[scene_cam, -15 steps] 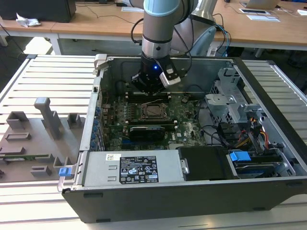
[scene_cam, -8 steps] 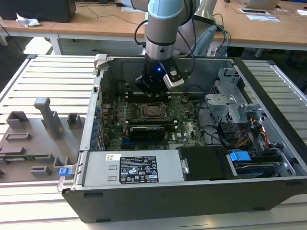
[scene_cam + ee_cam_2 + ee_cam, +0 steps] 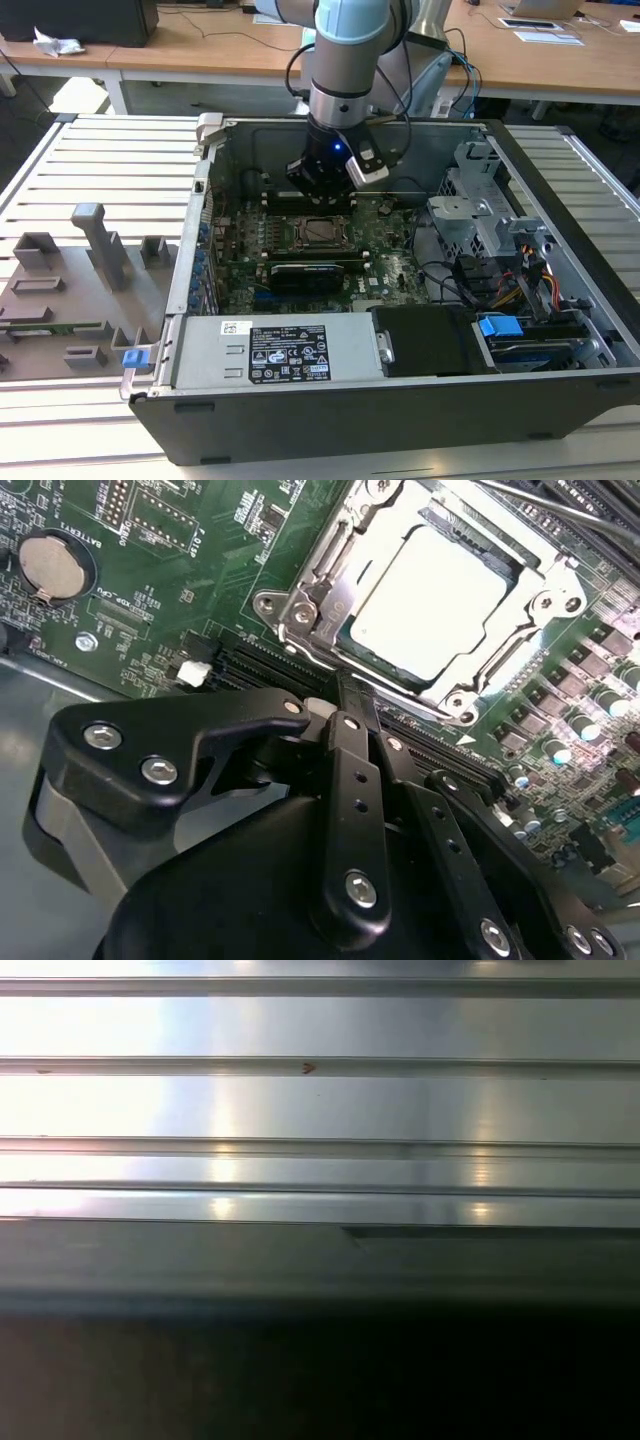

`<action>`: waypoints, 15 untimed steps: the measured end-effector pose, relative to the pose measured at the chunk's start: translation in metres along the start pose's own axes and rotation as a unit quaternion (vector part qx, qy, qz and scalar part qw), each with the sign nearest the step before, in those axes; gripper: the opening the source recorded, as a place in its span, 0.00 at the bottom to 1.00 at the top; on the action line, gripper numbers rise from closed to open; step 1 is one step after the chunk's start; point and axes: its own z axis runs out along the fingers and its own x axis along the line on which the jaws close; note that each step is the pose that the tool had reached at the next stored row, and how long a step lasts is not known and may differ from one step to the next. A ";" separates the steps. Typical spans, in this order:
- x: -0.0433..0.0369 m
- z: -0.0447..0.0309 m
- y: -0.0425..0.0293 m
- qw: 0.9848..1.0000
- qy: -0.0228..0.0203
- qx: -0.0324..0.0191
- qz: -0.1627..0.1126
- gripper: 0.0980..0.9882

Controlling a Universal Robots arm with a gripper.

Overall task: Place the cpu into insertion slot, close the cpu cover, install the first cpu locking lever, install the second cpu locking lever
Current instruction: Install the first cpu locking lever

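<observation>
Surface (image 3: 90, 150) of ribbed metal carried the open computer case (image 3: 560, 190), its green board (image 3: 180, 570) inside. Just ahead of the gripper (image 3: 340, 705), the cpu (image 3: 430, 595) sat in the insertion slot (image 3: 345, 630) under the closed cpu cover (image 3: 305, 605). Gripper looked clenched, empty. Chip likely light, stiff, fragile; best held by edges.

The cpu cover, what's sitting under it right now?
Through the cpu cover's central window, the second wrist view shows the cpu's silver top seated in the insertion slot. The slot's contact field is covered by the chip, so it cannot be seen.
</observation>
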 end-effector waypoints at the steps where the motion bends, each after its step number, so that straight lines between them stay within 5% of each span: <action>1: -0.0006 0.0003 0.0000 1.000 0.000 0.000 0.000 0.01; 11: -0.0062 0.0003 0.0050 1.000 0.000 0.000 -0.001 0.01; 15: -0.0061 -0.0060 0.0053 1.000 0.000 0.000 -0.001 0.01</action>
